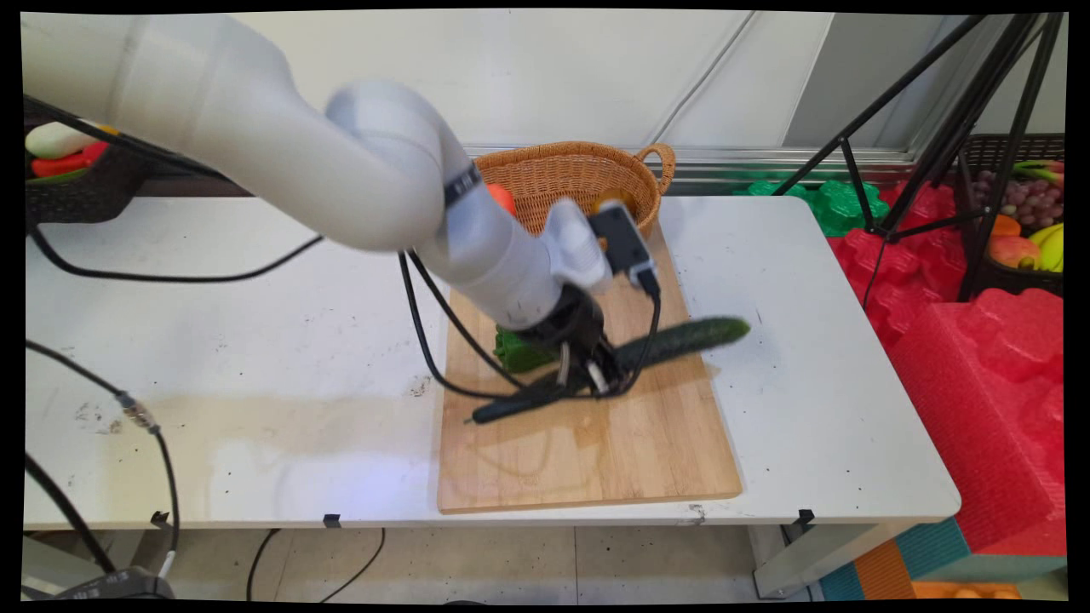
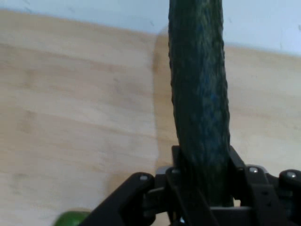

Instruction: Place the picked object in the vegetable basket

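Observation:
A long dark green cucumber [image 1: 681, 338] is held slanted above the wooden cutting board [image 1: 596, 451], its right end reaching past the board's right edge. My gripper [image 1: 586, 375] is shut on the cucumber near its middle. In the hand view the cucumber [image 2: 200, 103] runs straight up from between the black fingers [image 2: 176, 179] over the board [image 2: 70, 117]. A green pepper [image 1: 515, 351] sits just left of the gripper, partly hidden by the wrist; its edge shows as a green bit [image 2: 70, 219] at the bottom of the hand view.
A wicker basket [image 1: 579, 174] with an orange fruit stands behind the board. Black cables [image 1: 426, 332] hang from the arm over the table [image 1: 213, 340]. A dark basket of produce [image 1: 68, 170] sits at far left. Red foam blocks [image 1: 979, 358] and a tripod [image 1: 954, 128] stand to the right.

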You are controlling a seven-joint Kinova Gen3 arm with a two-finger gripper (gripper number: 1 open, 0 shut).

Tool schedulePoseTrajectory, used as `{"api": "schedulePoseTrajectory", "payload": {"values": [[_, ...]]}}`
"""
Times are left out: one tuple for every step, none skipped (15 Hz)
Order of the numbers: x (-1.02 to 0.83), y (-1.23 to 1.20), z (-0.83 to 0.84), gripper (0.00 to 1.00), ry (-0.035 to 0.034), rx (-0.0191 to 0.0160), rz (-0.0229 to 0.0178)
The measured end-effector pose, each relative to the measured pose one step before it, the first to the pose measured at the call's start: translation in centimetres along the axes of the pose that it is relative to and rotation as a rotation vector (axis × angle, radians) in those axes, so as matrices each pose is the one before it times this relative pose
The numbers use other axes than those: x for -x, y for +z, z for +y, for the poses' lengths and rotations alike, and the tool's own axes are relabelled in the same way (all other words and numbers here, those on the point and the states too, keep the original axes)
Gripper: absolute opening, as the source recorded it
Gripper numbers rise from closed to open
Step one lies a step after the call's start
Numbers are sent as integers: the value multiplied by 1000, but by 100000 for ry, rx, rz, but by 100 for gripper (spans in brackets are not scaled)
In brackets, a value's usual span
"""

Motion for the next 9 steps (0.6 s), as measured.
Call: {"api": "schedulePoseTrajectory", "payload": {"values": [[-494, -1081, -345, 0, -437, -1506, 1081], [-363, -693, -292, 0, -281, -1134, 710], [-574, -988, -524, 0, -419, -1805, 965], [-393, -614, -410, 0, -365, -1281, 580], [-586, -858, -686, 0, -597, -2072, 765], [-660, -836, -927, 0, -791, -2534, 655], [-585, -674, -1051, 0, -1202, -2710, 555], [-460, -415, -962, 0, -1037, -2383, 279], [-504, -296, -1169, 0, -1233, -2700, 164]]}}
